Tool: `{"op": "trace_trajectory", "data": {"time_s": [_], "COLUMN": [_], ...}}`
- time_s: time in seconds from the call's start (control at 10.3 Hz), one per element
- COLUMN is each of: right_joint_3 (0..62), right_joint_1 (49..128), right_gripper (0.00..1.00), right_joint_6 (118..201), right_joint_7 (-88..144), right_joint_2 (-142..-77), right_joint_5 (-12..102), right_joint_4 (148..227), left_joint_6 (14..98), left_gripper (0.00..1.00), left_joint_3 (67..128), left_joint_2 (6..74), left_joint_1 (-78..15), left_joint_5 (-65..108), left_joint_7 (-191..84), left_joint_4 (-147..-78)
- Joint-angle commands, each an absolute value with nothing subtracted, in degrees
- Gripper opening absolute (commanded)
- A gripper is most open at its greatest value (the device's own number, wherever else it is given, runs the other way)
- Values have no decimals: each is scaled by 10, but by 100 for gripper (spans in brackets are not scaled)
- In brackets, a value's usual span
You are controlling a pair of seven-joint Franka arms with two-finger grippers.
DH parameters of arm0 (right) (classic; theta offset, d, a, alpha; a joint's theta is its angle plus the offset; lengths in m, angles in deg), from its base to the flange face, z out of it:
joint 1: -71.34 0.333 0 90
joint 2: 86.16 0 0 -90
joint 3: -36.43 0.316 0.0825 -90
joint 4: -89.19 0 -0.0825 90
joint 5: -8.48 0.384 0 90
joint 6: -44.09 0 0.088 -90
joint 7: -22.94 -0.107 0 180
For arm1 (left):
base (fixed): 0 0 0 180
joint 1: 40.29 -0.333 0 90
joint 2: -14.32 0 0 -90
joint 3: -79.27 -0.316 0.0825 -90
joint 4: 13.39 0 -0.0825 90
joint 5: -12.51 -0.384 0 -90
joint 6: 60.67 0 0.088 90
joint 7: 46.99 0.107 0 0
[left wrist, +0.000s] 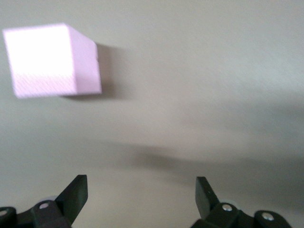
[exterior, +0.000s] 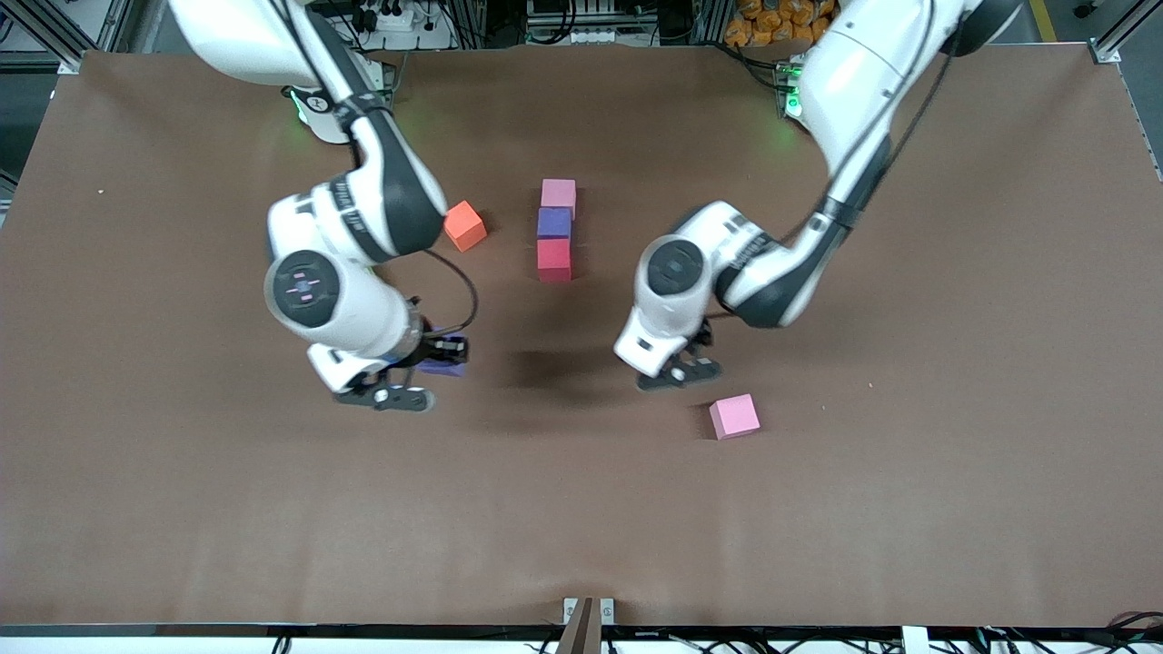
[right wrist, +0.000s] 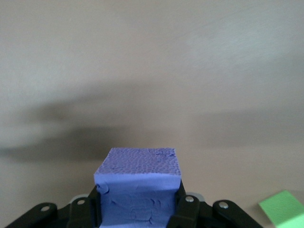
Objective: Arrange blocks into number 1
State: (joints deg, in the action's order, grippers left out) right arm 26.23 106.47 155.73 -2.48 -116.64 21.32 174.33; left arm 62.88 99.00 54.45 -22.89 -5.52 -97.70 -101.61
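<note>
- The right gripper (exterior: 442, 356) is clamped on a purple block (right wrist: 137, 190), up in the air over bare surface (exterior: 581, 509) toward the right arm's end, nearer the front edge than the column.
- The column sits mid-surface: pink block (exterior: 558, 193), second purple block (exterior: 554, 222) and red block (exterior: 554, 259), touching in a line running toward the front edge.
- I judge the step in hand is carrying the held purple block to the column; the free end just in front of the red block looks the likely spot.
- Do it well: line the block's faces up with the red block, lower it flat, then release without nudging the row.
- The left gripper (exterior: 688, 365) hangs wide and empty near the loose pink block (exterior: 734, 416), which lies nearer the front edge.
- An orange cube (exterior: 465, 225) beside the column should stay untouched.
</note>
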Motion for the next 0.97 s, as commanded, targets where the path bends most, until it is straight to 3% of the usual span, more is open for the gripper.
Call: {"op": "trace_trajectory", "data": {"time_s": [0.0,0.48,0.87], "right_joint_3": [261,259,259], "right_joint_1": [1108,1207,1239], "right_gripper": [0,0,0], "right_joint_6": [1599,1693,1708], "right_joint_7": [-24,-39,-49], "right_joint_2": [-1163,-1212,-1210], "right_joint_5": [216,178,173], "right_joint_4": [1786,1831,1866], "left_joint_6": [623,623,629], "left_gripper": [100,100,100], "left_joint_3": [951,934,925], "left_joint_2": [580,606,613], "left_joint_1": [-224,-285,-281], "left_joint_5": [-40,-13,-9], "left_joint_7": [-924,-806,-826], "left_joint_4": [-965,-928,-927]}}
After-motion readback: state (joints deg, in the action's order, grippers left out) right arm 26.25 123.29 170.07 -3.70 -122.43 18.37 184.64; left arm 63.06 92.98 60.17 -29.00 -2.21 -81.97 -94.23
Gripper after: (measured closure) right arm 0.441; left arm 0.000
